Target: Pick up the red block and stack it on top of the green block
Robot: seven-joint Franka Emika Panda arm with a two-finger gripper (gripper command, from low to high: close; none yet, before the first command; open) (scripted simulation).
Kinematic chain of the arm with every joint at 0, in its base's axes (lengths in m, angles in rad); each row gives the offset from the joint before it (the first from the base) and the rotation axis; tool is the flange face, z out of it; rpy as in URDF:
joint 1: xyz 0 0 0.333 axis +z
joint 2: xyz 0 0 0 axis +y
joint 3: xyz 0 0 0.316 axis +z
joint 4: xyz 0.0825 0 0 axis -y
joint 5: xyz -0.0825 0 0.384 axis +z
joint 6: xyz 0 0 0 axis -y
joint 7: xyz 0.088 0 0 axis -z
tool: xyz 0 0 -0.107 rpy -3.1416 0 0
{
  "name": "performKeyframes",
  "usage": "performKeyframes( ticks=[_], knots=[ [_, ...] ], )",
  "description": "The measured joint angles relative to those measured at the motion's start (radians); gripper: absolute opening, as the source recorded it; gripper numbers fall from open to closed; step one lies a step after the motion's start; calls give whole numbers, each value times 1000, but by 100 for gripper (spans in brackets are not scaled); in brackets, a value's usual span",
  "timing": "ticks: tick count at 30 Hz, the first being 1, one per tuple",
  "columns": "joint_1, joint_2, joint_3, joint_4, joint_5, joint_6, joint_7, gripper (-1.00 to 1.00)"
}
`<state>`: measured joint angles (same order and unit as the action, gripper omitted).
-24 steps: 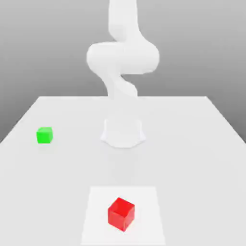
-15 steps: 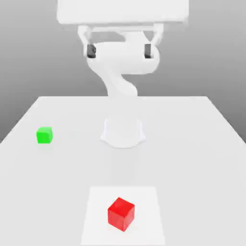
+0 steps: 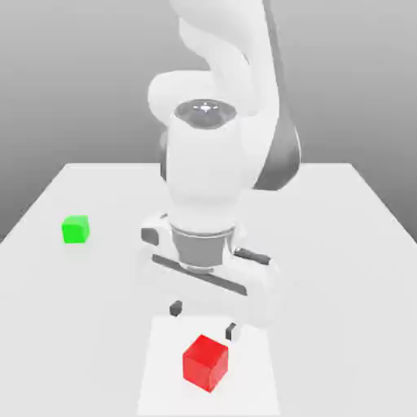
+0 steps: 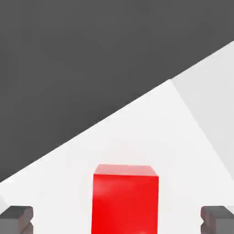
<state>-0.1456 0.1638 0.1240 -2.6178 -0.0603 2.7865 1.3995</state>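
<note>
While above red block (image 3: 204, 362) | jaws (image 3: 204, 320) wide open, empty | green block (image 3: 75, 229) well apart | no writing

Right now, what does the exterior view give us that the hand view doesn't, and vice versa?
Exterior: the green block sitting alone toward the exterior view's left, the arm's body, and the whole table. Hand: a close look at the fingertips, spread wide with nothing between them, and the dark background beyond the table edge. Both: the red block on the table, and the open gripper just above it, not touching.
</note>
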Motion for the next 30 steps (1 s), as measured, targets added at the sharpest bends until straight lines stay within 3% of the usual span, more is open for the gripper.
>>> performKeyframes(
  ticks=[3,4,11,17,30],
  knots=[
    [27,108,-33,14,-28,89,24,0],
    [36,139,-44,18,-37,115,31,-100],
    [36,143,-45,18,-40,120,34,-100],
    [8,-42,-21,-13,19,-33,-6,-100],
    [-498,-251,-288,-169,-114,-85,236,-100]
  ],
)
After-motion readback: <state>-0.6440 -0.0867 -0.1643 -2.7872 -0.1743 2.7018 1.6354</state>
